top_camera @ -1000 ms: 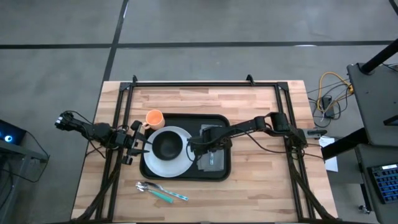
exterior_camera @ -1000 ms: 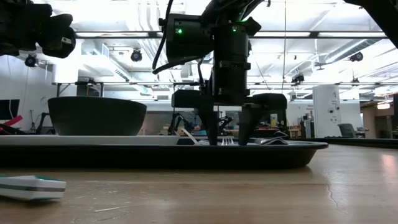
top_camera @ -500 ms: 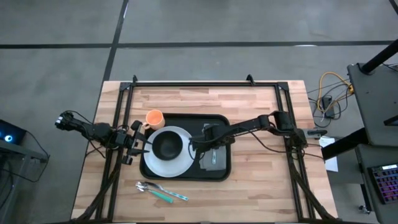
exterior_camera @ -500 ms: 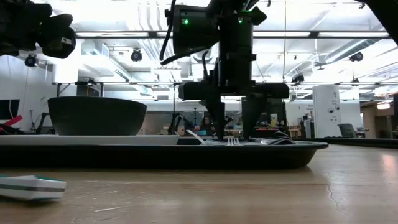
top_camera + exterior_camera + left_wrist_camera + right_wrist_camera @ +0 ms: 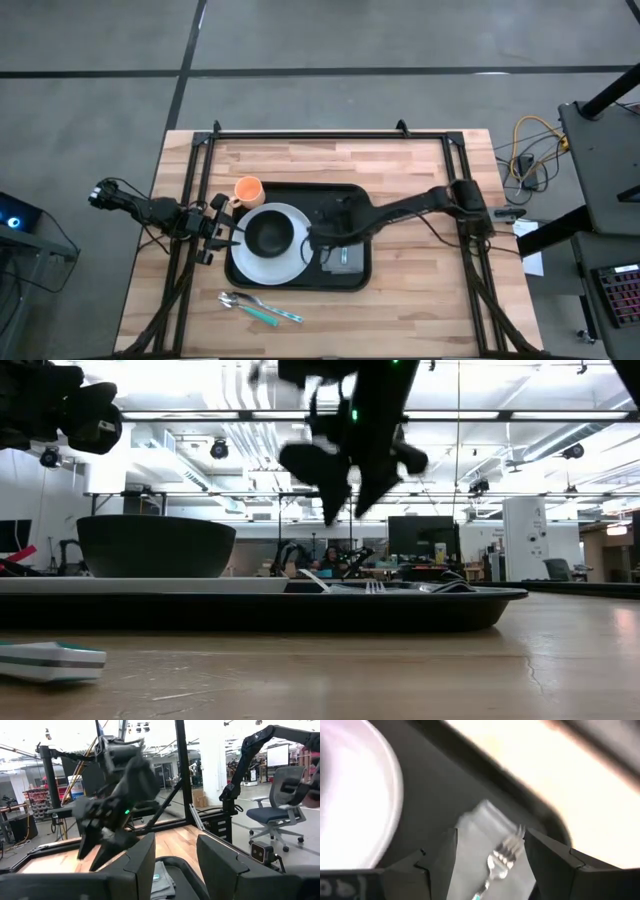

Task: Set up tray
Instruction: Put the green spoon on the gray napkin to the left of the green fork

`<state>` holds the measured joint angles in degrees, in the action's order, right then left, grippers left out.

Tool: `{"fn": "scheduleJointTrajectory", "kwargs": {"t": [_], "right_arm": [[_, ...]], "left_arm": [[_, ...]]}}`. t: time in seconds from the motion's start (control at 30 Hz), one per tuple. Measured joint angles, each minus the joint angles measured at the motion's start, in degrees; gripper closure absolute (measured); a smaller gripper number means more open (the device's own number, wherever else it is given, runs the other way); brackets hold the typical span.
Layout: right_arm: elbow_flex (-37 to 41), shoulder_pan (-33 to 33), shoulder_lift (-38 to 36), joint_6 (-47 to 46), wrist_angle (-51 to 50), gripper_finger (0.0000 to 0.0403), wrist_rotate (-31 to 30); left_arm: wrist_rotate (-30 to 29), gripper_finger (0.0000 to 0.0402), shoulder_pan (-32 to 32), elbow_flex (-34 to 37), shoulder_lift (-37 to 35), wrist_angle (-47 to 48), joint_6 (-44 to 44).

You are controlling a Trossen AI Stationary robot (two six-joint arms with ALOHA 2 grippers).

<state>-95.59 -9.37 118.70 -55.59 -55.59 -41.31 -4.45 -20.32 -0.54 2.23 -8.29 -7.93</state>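
Observation:
The black tray (image 5: pixel 352 200) lies mid-table. On it sit a white plate (image 5: pixel 252 268) with a black bowl (image 5: pixel 268 234), and a grey napkin (image 5: pixel 480 837) with a fork (image 5: pixel 496 861) lying on it. My right gripper (image 5: pixel 340 500) hangs open and tilted above the napkin, clear of the fork (image 5: pixel 372 586). In its wrist view the fingers stand on either side of the fork without touching it. My left gripper (image 5: pixel 228 235) waits open at the plate's left rim.
An orange cup (image 5: pixel 248 190) stands on the tray in its far left corner. A spoon and a teal-handled knife (image 5: pixel 262 309) lie on the wood near the table's near edge. Bare wood lies to the tray's right and far side.
My right gripper has risen from just above the napkin to well above the tray, tipping out of vertical as it rose. Its fingers have stayed apart. The fork stays flat on the napkin.

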Motion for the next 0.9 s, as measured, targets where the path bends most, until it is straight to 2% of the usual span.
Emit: {"fn": "scheduleJointTrajectory", "kwargs": {"t": [0.1, 0.37, 0.53, 0.67, 0.8, 0.9], "right_arm": [[-0.4, -1.9, -1.0, 4.9, 1.0, 0.0183, -3.6], [-0.6, -4.5, -1.6, 7.4, 1.7, 0.0183, -4.0], [-0.6, -4.3, -1.6, 12.4, 2.2, 0.0183, -9.9], [-0.6, -4.4, -1.6, 16.3, 5.0, 0.0183, -11.2], [-0.6, -4.5, -1.6, 20.1, 7.1, 0.0183, -11.5], [0.0, -5.3, -1.6, 22.9, 8.5, 0.0183, -15.3]], "left_arm": [[0.0, 0.0275, 0.0, 0.0, 0.0, 0.0, 0.0], [0.0, 0.0275, 0.0, 0.0, 0.1, 0.9, -0.1], [0.0, 0.0275, 0.1, 0.0, 0.1, 1.1, -1.0], [0.1, 0.0275, 0.1, 0.0, 0.1, 4.6, 0.6], [4.7, 0.0275, 0.0, 0.0, 0.2, 6.4, 2.5], [8.4, 0.0275, 0.0, 0.0, 0.4, 5.3, 2.5]]}}
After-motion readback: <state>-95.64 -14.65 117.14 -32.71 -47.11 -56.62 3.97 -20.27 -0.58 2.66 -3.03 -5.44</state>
